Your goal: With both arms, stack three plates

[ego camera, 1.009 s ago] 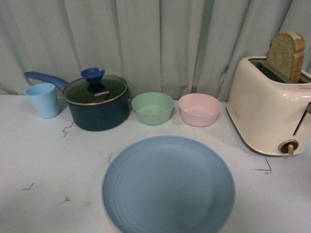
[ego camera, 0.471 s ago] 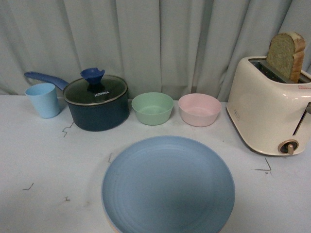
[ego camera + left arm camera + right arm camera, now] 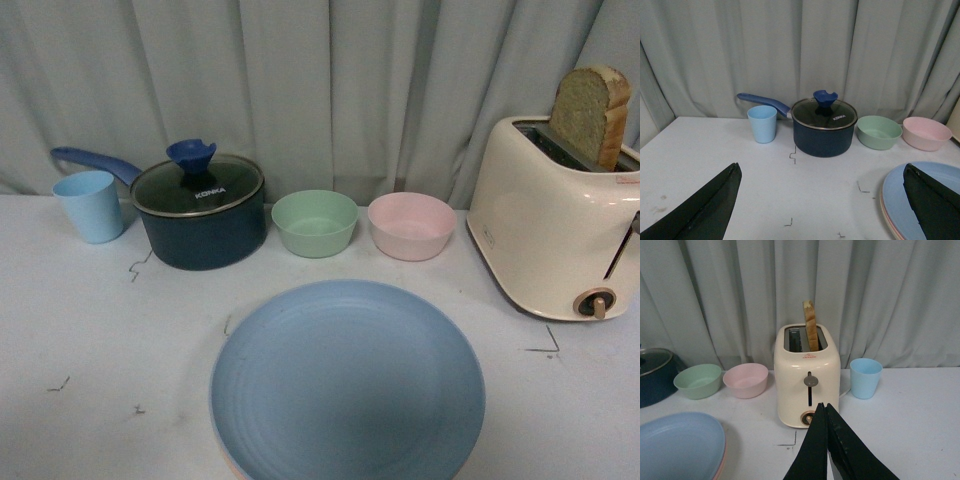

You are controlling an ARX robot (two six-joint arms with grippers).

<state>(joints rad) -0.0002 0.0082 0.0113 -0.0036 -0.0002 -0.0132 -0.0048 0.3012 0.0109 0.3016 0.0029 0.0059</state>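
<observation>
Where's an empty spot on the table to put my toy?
Bare table lies in front of the blue cup and pot, beside the blue plate. A smaller patch sits between plate and toaster. The back row is crowded: pot, green bowl, pink bowl.

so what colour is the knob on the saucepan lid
Dark blue, matching the saucepan; the lid knob shows best in the left wrist view.

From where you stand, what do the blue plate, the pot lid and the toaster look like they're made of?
Blue plate: matte, probably plastic or melamine; dull sheen, faint concentric ridges.
Pot lid: clear glass with a metal rim and a blue knob, likely plastic or silicone.
Toaster: glossy cream shell, painted metal or plastic; hard to say which.
</observation>
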